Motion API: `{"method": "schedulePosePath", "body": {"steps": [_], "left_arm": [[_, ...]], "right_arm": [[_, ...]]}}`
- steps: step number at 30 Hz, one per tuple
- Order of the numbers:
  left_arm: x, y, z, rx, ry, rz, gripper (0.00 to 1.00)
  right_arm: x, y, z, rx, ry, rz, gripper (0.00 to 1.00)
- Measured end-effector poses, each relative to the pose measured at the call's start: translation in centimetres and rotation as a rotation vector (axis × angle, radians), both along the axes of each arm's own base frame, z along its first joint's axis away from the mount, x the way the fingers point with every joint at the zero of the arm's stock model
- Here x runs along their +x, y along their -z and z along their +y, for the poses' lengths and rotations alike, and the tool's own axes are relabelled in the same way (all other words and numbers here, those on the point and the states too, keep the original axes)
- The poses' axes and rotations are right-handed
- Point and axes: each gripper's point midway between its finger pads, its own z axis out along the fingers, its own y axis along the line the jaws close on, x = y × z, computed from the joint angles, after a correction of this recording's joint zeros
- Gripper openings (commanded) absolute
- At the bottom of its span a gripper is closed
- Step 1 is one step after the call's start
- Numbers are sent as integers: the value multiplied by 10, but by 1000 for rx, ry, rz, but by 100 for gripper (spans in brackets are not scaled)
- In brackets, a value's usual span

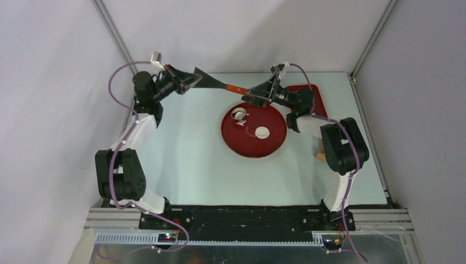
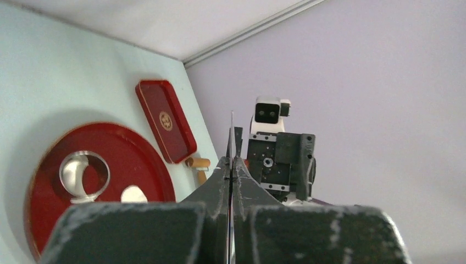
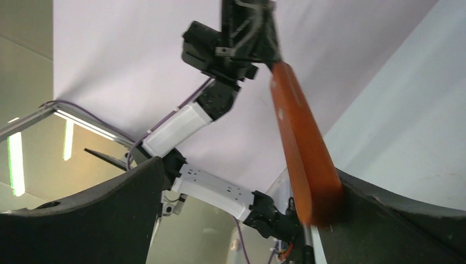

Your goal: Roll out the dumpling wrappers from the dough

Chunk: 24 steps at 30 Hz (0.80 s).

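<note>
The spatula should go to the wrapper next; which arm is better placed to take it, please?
Right, probably: the right gripper, open, straddles the orange handle by the red plate's rim; the left gripper pinches the blade, farther off.

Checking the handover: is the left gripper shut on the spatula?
Shut: the fingers of the left gripper meet on the thin black blade of the spatula, no gap visible.

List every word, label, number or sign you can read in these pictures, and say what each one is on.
No text in any view can be read.
Round gold emblem on the red tray: too small to read.
The spatula has a blurred orange handle; nothing legible on it.
</note>
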Motion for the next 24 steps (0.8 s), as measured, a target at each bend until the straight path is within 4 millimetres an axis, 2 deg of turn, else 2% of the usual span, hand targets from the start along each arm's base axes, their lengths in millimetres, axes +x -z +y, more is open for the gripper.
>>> {"method": "schedulePosePath", "body": {"steps": [2, 5, 8, 14, 20, 24], "left_arm": [[-2, 21, -6, -35, -9, 63, 0], [-5, 38, -15, -76, -22, 119, 0], [-8, 34, -14, -108, -47, 108, 0], [-22, 20, -23, -123, -73, 31, 0], [-33, 40, -44, -121, -53, 68, 0], [-37, 46, -54, -118, -45, 75, 0]], "right_arm": [[-9, -1, 10, 25, -12, 14, 99], [-18, -3, 21, 50, -30, 29, 96], [-16, -6, 21, 75, -18, 40, 90], [-7, -12, 13, 119, 33, 52, 71], [6, 0, 0, 129, 99, 102, 65], [11, 1, -4, 135, 122, 112, 60]]}}
